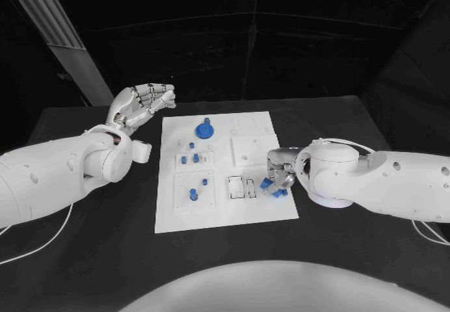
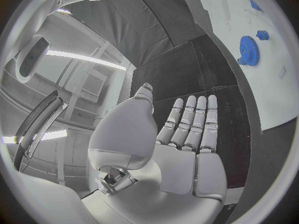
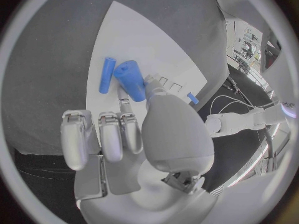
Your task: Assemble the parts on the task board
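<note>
At the far left of the black table (image 1: 84, 273), the left hand (image 1: 144, 103) is being held up in the air just beyond the top left corner of the white board (image 1: 225, 214), well apart from every part. In the left wrist view its fingers (image 2: 193, 124) are being kept straight and pressed side by side, with nothing in them; the hand is probably being parked out of the way.

On the board, a blue gear (image 1: 203, 130) is seated near the far edge, and small blue pegs (image 1: 194, 158) are standing in the raised blocks down the left half. Nearer the middle, a slotted holder (image 1: 240, 187) is waiting by the near right side.

At the right, the right hand (image 1: 278, 174) is being lowered onto the board's near right edge. In the right wrist view a short blue cylinder (image 3: 130, 80) is being pinched between the thumb and a fingertip, the other fingers (image 3: 96, 139) lying curled beside it. A thinner blue rod (image 3: 106, 74) is lying loose on the board just beside it. The cylinder is probably being picked up to be carried to a socket.
</note>
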`<act>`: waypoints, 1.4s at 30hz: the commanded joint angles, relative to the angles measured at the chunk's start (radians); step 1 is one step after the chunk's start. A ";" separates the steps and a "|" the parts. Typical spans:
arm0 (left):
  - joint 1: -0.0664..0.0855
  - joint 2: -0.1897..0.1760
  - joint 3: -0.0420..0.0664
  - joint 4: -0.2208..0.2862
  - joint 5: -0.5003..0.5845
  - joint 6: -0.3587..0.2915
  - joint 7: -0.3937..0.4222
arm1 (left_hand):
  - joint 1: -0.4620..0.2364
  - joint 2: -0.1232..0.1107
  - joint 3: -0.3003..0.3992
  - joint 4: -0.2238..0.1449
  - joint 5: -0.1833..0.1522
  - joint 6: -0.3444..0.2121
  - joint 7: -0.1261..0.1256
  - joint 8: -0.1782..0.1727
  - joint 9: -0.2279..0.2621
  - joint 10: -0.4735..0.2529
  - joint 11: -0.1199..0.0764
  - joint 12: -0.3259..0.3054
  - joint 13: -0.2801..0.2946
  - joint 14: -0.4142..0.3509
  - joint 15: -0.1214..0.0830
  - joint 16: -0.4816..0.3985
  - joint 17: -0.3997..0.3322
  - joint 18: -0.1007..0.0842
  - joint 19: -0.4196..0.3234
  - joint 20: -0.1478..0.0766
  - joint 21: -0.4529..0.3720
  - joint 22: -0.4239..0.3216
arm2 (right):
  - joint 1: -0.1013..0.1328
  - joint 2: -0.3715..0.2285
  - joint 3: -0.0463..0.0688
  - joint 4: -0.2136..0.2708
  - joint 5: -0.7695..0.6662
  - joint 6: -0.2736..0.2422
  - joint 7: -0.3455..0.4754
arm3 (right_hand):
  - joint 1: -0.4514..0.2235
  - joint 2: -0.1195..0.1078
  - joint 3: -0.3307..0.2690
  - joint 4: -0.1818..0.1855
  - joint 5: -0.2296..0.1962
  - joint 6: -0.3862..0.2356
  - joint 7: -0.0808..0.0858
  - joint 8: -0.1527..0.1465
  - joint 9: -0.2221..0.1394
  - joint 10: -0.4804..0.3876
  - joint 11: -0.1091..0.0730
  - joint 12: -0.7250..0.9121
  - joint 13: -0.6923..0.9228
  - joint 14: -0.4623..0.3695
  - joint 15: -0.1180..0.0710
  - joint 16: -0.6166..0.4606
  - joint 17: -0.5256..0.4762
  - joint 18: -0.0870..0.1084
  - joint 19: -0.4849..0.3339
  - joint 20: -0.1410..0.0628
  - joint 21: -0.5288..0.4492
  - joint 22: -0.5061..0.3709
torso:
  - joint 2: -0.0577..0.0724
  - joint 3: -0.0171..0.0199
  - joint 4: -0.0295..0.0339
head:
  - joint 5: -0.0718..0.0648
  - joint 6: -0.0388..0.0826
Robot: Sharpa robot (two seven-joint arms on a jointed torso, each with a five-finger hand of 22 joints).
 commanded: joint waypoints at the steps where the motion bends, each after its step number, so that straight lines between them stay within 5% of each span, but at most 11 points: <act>1: 0.001 0.000 0.001 0.001 0.002 0.009 0.122 | -0.001 0.011 -0.005 0.000 0.003 -0.008 0.090 0.007 -0.001 -0.007 -0.002 0.003 -0.001 -0.007 0.000 0.004 -0.001 -0.010 0.004 0.000 -0.004 -0.001 | -0.007 -0.002 -0.007 -0.005 0.009 -0.021 0.014 | 0.024 0.010 0.019 -0.007 0.013 0.010 -0.001 -0.004 -0.001 0.106 -0.003 0.003 0.263 0.106 0.005 0.002 0.263 -0.015 0.104 0.006 0.003 0.263 | -0.001 0.0001 -0.0001 | 0.000 0.000; 8: 0.001 0.000 0.001 0.000 0.002 0.009 0.121 | -0.001 0.011 -0.005 0.000 0.003 -0.008 0.090 0.007 -0.001 -0.007 -0.002 0.003 -0.001 -0.007 0.000 0.004 -0.001 -0.010 0.004 0.000 -0.004 -0.001 | -0.007 -0.011 -0.007 -0.002 0.052 -0.102 0.062 | 0.046 0.018 0.066 -0.034 0.068 0.039 -0.007 -0.024 -0.012 0.106 -0.008 0.003 0.263 0.106 0.003 0.002 0.263 -0.015 0.104 0.005 0.003 0.263 | 0.000 0.0001 -0.0006 | 0.002 0.000; 30: 0.001 0.005 0.001 -0.006 0.002 0.012 0.118 | 0.001 0.014 -0.005 0.000 0.003 -0.008 0.090 0.010 -0.001 -0.008 -0.002 0.006 -0.001 -0.008 0.000 0.007 -0.004 -0.010 0.005 0.000 -0.004 -0.002 | -0.005 -0.049 -0.006 0.016 0.484 -0.329 0.237 | -0.005 0.016 0.081 -0.028 0.080 0.112 -0.027 -0.049 -0.021 0.106 -0.025 0.003 0.263 0.106 -0.012 0.002 0.263 -0.015 0.104 -0.008 0.003 0.263 | -0.001 -0.0010 0.0006 | 0.004 0.000; 42: 0.001 0.009 0.001 -0.010 0.002 0.016 0.116 | 0.002 0.014 -0.006 0.000 0.003 -0.009 0.090 0.011 -0.001 -0.009 -0.002 0.007 -0.002 -0.008 0.000 0.008 -0.005 -0.010 0.005 0.000 -0.005 -0.002 | 0.014 -0.065 -0.004 0.023 0.640 -0.373 0.298 | -0.010 0.022 0.083 -0.026 0.085 0.120 -0.030 -0.053 -0.022 0.106 -0.028 0.003 0.263 0.106 -0.014 0.002 0.263 -0.015 0.104 -0.010 0.003 0.263 | 0.000 -0.0005 0.0013 | 0.006 0.000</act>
